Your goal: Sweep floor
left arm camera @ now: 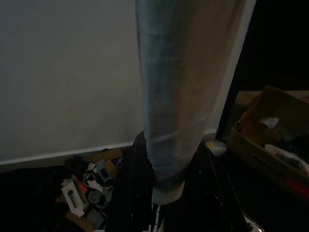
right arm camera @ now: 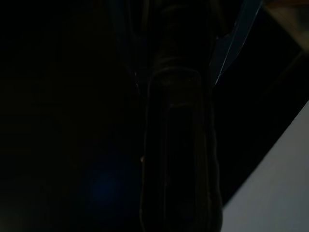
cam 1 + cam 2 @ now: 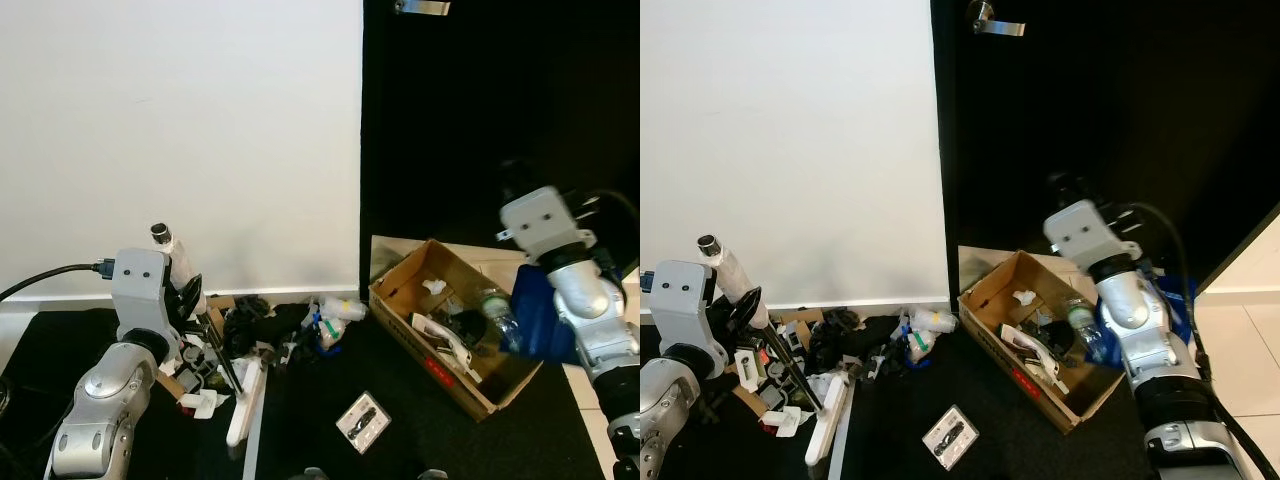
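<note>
My left gripper (image 3: 190, 297) is shut on the broom handle (image 3: 167, 243), a pale wrapped pole that shows between the black fingers (image 1: 130, 193) in the left wrist view. The black lower shaft slants down to the white broom head (image 3: 243, 410), which rests on the dark floor beside a trash pile (image 3: 270, 335) against the wall. My right gripper (image 3: 515, 178) is raised before the black door, above a cardboard box (image 3: 455, 375). A blue object (image 3: 535, 315) hangs beside that forearm. The right wrist view is very dark, with a black ridged shape (image 2: 178, 145) and a blue sliver.
The box holds a bottle, white scraps and dark items. A small flat packet (image 3: 363, 420) lies on the dark floor in front. The white wall (image 3: 180, 130) meets the black door (image 3: 480, 110), which has a metal handle (image 3: 998, 27). Pale tiles (image 3: 1240, 340) lie at the right.
</note>
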